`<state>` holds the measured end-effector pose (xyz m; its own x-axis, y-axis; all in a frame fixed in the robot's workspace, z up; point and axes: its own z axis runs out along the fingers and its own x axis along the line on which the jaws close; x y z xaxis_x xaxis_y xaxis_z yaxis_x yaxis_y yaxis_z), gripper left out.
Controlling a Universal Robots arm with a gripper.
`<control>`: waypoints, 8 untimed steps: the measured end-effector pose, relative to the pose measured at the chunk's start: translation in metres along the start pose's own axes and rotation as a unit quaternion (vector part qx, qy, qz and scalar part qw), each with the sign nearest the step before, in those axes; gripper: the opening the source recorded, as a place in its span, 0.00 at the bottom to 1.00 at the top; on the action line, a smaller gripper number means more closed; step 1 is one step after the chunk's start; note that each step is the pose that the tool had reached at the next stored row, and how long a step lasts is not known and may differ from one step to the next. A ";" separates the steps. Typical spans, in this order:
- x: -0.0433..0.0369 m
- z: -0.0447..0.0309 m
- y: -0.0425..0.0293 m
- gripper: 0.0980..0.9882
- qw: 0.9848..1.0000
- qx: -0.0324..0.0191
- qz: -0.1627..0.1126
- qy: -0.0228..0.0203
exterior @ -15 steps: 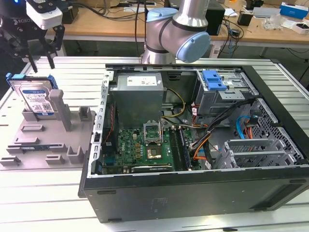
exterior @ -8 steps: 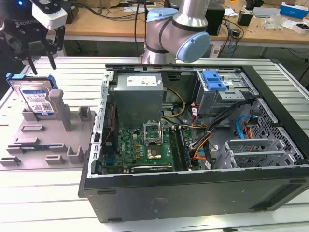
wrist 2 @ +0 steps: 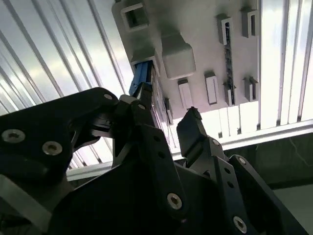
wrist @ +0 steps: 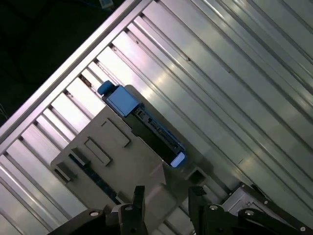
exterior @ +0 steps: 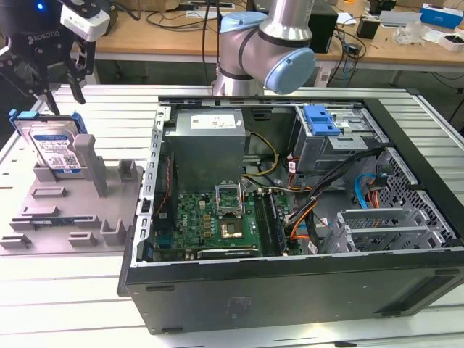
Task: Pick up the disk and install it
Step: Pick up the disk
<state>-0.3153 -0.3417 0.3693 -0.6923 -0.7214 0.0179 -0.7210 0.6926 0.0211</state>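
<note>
For a clean pickup, I judge the gripper [exterior: 59, 93], fingers spread and empty, should line its gap up with the disk [exterior: 52, 145] and descend squarely, clear of the grey post [exterior: 85, 156] just beside it. The disk stands on edge at the far corner of the grey fixture [exterior: 58, 210], by the bench's edge at the exterior view's left. It is below the gripper, untouched and not yet between the fingers.

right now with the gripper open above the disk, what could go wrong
1. The disk stands on edge in the grey holder. If the open gripper descends misaligned, a finger could hit the disk's top edge instead of straddling it.
2. The tall grey post stands close beside the disk and could catch a finger.
</note>
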 end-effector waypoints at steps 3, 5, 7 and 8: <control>0.0000 0.0006 0.0000 0.43 1.000 0.002 -0.029 -0.001; 0.0000 0.0009 0.0000 0.43 0.999 0.005 -0.048 -0.003; 0.0000 0.0014 0.0000 0.43 0.998 0.008 -0.066 -0.005; 0.0000 0.0016 0.0000 0.43 0.997 0.010 -0.073 -0.006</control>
<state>-0.3153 -0.3417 0.3677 -0.5806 -0.8142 0.0047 -0.8142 0.5806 0.0033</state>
